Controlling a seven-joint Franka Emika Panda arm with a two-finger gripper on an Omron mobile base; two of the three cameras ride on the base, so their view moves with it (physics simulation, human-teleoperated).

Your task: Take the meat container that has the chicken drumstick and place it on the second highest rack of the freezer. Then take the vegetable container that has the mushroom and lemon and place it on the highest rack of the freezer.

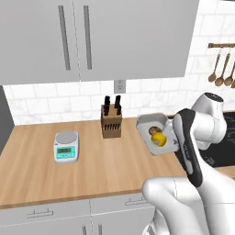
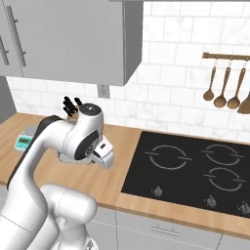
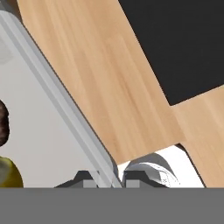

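The vegetable container (image 1: 152, 123), a pale grey tray, hangs tilted above the counter's right part. Inside lie the yellow lemon (image 1: 159, 139) and the brown mushroom (image 1: 153, 131). In the hand view the tray's rim (image 3: 57, 94) runs diagonally, with the lemon (image 3: 8, 175) and mushroom (image 3: 2, 122) at the left edge. My gripper (image 3: 109, 180) is shut on that rim, one fingertip (image 3: 86, 179) on each side of it. In the right base view my forearm covers the tray. The meat container, the chicken drumstick and the freezer are out of view.
On the wooden counter (image 1: 92, 170) stand a knife block (image 1: 111, 122) at the back and a teal kitchen scale (image 1: 66, 147) to the left. A black cooktop (image 2: 190, 171) lies to the right, wooden spoons (image 2: 227, 88) hang above it, and grey wall cabinets (image 1: 92, 36) hang overhead.
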